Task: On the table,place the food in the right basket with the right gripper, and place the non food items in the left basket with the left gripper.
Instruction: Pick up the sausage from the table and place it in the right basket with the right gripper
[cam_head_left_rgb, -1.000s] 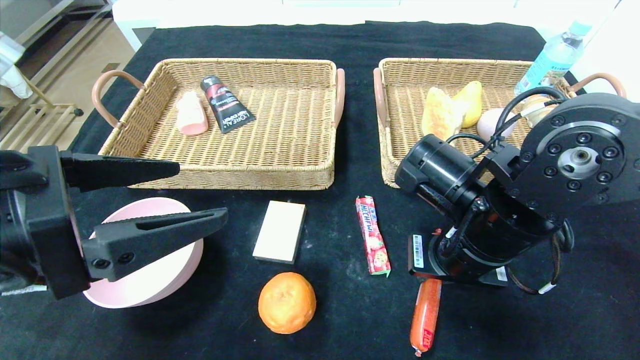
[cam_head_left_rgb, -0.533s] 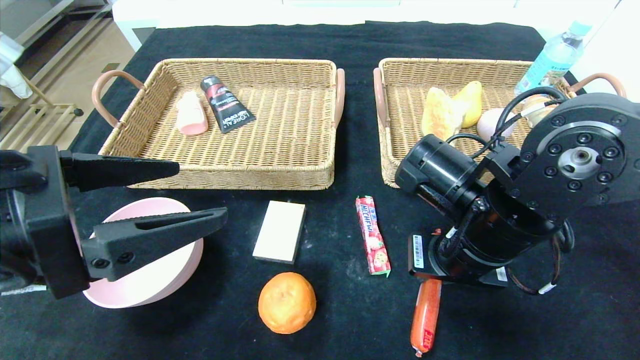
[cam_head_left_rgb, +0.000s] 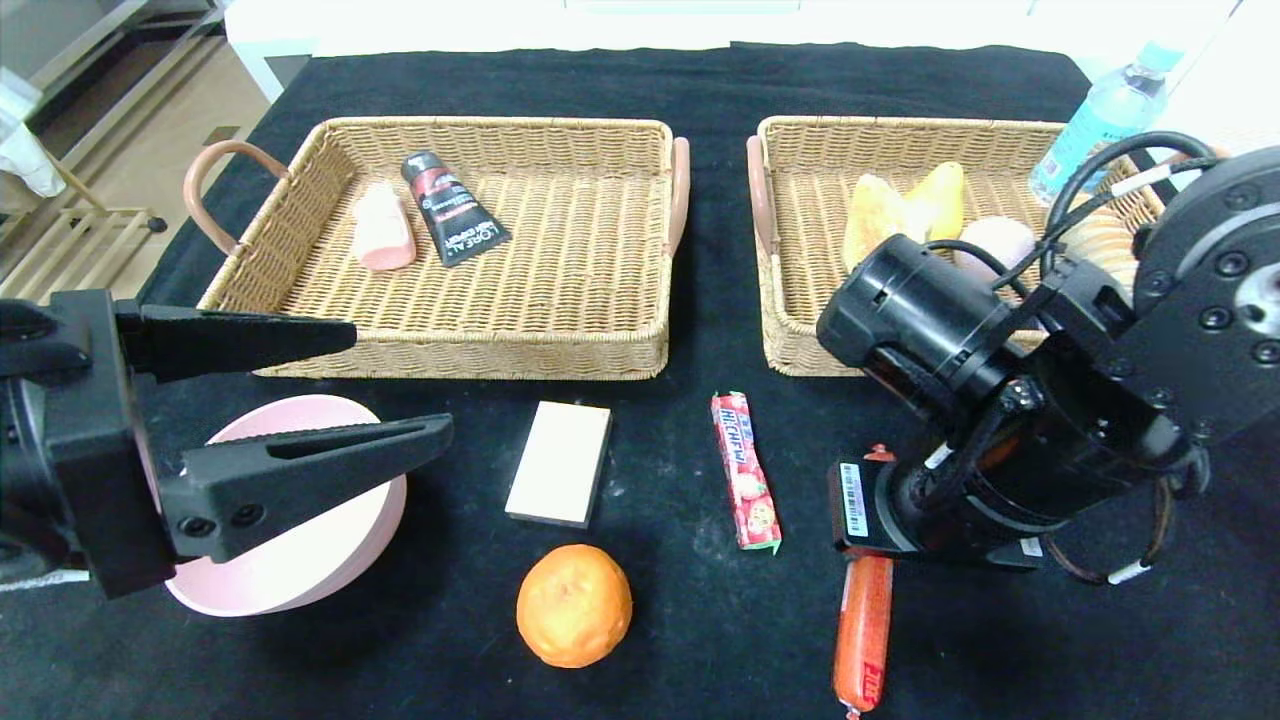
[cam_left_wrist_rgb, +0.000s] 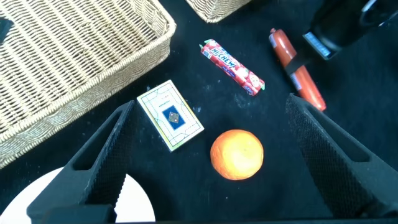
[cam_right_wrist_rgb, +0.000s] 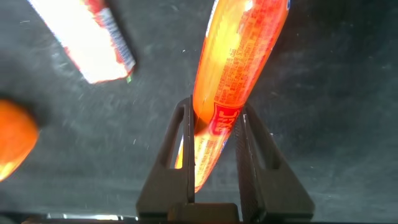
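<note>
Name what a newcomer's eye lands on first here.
The right end effector, low at the table's near right, is clamped on an orange sausage. At near left, the open left end effector hangs over a pink bowl. Between them lies a mandarin.

Left gripper (cam_head_left_rgb: 395, 385), jaws wide, hovers over pink bowl (cam_head_left_rgb: 300, 555). Right arm (cam_head_left_rgb: 1010, 400) bends low over sausage (cam_head_left_rgb: 862, 635). Card box (cam_head_left_rgb: 558, 462), candy stick (cam_head_left_rgb: 744, 470), orange (cam_head_left_rgb: 573, 604) lie on black table (cam_head_left_rgb: 680, 640). Left basket (cam_head_left_rgb: 600, 350) holds 2 items; right basket (cam_head_left_rgb: 785, 350) holds food.
</note>
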